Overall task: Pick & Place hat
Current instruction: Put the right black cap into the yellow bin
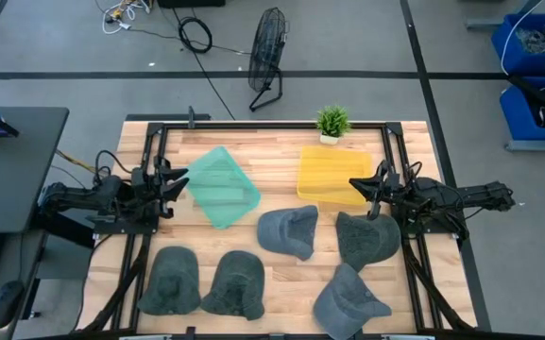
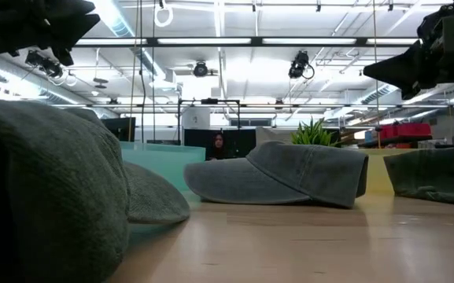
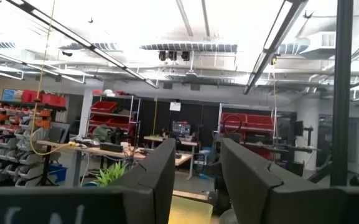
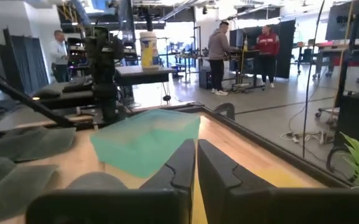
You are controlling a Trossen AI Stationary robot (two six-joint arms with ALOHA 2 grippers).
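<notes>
Several grey caps lie on the wooden table: one at the middle [image 1: 287, 232], which also shows in the low view [image 2: 289, 177], one to its right [image 1: 366, 238], one at the near right [image 1: 348, 300], and two at the near left [image 1: 171, 280] [image 1: 236, 283]. My left gripper [image 1: 176, 181] [image 3: 198, 149] hovers open and empty at the left edge, beside the teal tray [image 1: 223, 186]. My right gripper [image 1: 359, 186] [image 4: 196, 146] hovers shut and empty over the right edge of the yellow tray [image 1: 333, 175], just beyond the right cap.
A small potted plant [image 1: 332, 123] stands at the far edge behind the yellow tray. A black metal frame [image 1: 253, 125] runs around the table. Bare wood lies between the trays and the caps. People stand in the room beyond [image 4: 219, 56].
</notes>
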